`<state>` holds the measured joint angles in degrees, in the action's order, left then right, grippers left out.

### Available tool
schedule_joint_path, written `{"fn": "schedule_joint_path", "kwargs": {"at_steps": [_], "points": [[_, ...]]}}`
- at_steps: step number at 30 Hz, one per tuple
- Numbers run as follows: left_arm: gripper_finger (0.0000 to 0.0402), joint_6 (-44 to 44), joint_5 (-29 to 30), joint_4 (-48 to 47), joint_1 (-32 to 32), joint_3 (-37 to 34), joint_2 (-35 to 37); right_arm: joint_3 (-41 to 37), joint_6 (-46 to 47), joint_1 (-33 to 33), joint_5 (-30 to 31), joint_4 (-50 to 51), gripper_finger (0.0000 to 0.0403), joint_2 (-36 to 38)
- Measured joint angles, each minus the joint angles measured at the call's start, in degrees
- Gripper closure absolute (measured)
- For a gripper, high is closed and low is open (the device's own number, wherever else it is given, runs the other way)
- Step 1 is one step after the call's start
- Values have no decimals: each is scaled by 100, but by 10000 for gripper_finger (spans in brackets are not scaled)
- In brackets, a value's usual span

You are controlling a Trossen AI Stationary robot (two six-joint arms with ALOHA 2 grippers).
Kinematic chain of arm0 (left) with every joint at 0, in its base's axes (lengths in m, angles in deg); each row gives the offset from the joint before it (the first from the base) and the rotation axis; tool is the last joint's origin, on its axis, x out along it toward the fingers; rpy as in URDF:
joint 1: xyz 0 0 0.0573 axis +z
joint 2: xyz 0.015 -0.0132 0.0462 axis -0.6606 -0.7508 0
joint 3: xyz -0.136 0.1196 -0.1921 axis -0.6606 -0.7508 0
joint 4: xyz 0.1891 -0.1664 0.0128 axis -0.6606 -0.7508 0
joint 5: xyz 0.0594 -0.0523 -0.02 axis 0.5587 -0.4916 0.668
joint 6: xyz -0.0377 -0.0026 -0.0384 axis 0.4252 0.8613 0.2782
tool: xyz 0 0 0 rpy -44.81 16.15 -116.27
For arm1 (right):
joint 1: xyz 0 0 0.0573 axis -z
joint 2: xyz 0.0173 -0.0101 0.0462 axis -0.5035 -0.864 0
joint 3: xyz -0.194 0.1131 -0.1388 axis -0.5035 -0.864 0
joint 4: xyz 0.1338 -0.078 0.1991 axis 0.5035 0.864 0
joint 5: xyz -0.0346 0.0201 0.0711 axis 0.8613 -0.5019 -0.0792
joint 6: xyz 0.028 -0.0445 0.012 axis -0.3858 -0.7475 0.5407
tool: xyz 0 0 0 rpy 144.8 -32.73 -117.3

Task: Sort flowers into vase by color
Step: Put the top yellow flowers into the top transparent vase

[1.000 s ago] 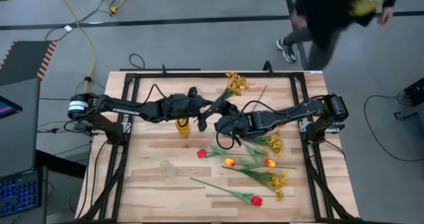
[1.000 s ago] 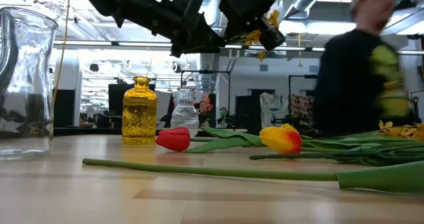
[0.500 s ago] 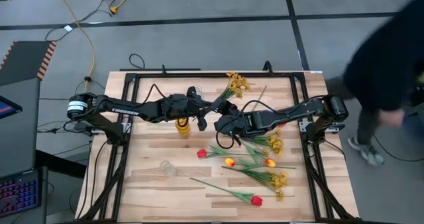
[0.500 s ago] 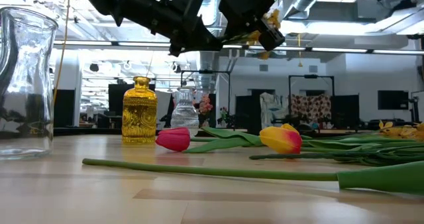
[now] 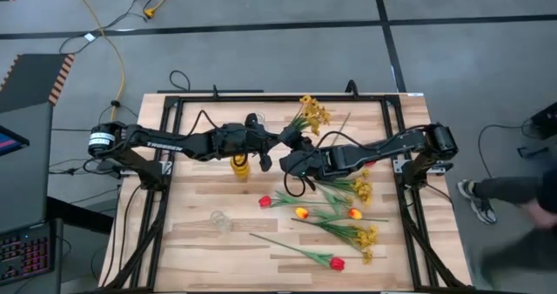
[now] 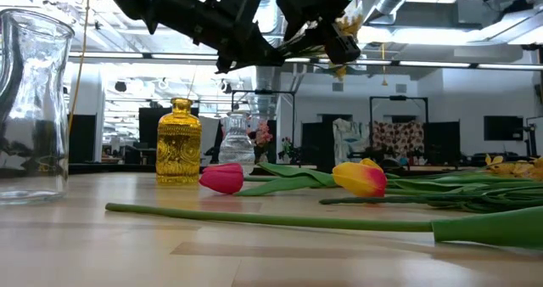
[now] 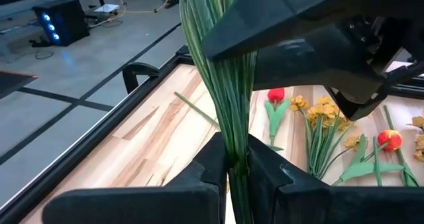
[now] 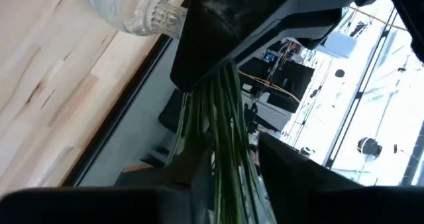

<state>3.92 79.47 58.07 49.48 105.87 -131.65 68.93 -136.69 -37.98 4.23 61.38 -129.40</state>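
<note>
Yellow spray point(image 5: 311, 113) stems are pinched by the left hand point(image 5: 291, 141) mid-frame — handover, so the right hand point(image 5: 287, 161) is opened around them.

A bundle of green stems point(image 7: 228, 85) runs upright, pinched tight in the left end effector point(image 7: 237, 163). The other arm point(image 7: 318, 32) looms dark beside it. Beyond, a red tulip point(image 7: 275, 95), a mustard-yellow spray point(image 7: 322, 109) and an orange tulip point(image 7: 389, 140) lie on the wooden desk point(image 7: 152, 134).
</note>
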Motion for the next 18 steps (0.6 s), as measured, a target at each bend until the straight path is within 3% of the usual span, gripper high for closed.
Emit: {"fn": "schedule_joint_path", "kwargs": {"at_steps": [7, 18], "points": [[384, 0, 269, -2, 12, 0, 0, 0, 556, -109, 48, -182, 188, 0], [384, 122, 298, 41, 390, -4, 104, 0, 1951, -414, 816, -136, 195, 0]]}}
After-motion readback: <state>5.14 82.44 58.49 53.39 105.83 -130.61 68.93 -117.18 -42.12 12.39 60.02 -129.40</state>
